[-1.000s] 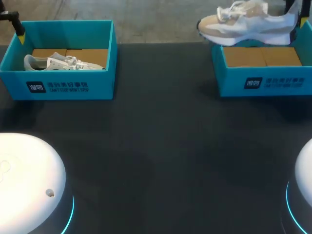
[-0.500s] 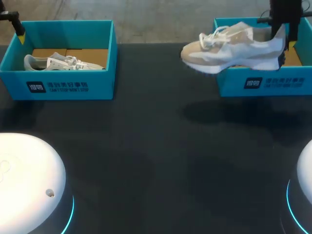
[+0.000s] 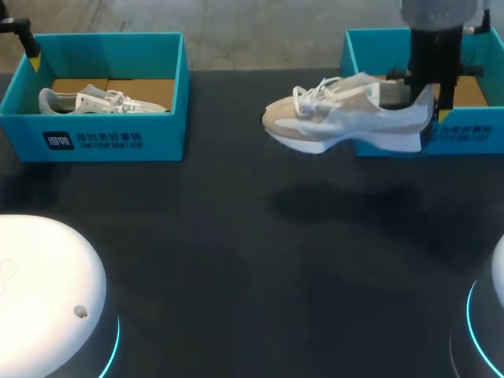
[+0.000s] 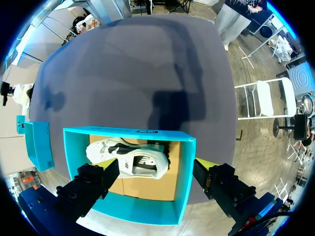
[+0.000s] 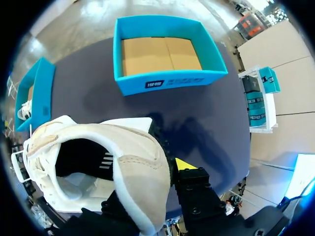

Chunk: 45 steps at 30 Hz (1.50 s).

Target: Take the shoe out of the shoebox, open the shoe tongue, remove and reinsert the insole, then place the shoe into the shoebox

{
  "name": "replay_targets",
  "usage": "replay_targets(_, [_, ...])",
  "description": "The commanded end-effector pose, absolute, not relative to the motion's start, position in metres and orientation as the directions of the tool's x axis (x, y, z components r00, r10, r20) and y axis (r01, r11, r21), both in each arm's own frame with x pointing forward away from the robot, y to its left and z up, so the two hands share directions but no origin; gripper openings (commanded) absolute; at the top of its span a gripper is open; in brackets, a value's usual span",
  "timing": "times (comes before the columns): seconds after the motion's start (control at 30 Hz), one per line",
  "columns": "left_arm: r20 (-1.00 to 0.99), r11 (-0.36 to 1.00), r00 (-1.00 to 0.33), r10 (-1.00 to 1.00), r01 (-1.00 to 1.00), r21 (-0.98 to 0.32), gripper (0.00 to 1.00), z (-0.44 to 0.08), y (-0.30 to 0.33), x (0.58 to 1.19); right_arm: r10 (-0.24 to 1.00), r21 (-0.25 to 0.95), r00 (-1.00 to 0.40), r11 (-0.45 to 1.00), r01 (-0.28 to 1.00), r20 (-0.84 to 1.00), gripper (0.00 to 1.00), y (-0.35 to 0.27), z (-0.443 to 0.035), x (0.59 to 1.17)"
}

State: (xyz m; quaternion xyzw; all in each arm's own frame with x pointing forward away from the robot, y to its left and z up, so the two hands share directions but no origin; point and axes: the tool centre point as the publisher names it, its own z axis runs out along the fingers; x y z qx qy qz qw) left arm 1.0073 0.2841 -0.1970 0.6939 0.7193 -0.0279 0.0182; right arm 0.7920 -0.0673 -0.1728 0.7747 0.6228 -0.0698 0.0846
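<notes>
Over table (image 3: 236,260), right jaws clamp shoe (image 3: 346,118) heel.

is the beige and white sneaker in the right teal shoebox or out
Out. The beige and white sneaker hangs over the dark table in the right gripper; the right teal shoebox holds only cardboard.

In the head view the right gripper (image 3: 429,96) has one fingertip hidden behind the heel of the held shoe (image 3: 346,120). Shoe and arm also cover much of the right box (image 3: 472,130), which the picture's edge cuts off as well. In the right wrist view the heel hides one finger, so only one yellow tip (image 5: 184,163) shows. In the head view the left gripper (image 3: 30,41) is mostly cut off at the corner, and the left box (image 3: 94,142) hides the second shoe's (image 3: 98,101) lower edge behind its front wall.
</notes>
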Motion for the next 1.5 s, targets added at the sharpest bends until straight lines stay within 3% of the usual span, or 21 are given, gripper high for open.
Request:
replay_targets(0.03, [-0.061, 0.035, -0.036, 0.997, 0.999, -0.014, 1.0, -0.196, 0.284, 1.007, 0.956, 0.121, 0.208, -0.186, 0.975, -0.205, 0.0, -0.068, -0.175, 0.784])
replay_targets(0.6, [-0.061, 0.035, -0.036, 0.997, 0.999, -0.014, 1.0, -0.196, 0.284, 1.007, 0.956, 0.121, 0.208, -0.186, 0.975, -0.205, 0.0, -0.068, -0.175, 0.784])
replay_targets(1.5, [-0.061, 0.035, -0.036, 0.997, 0.999, -0.014, 1.0, -0.196, 0.284, 1.007, 0.967, 0.084, 0.149, -0.134, 0.987, -0.208, 0.0, 0.027, -0.245, 0.745])
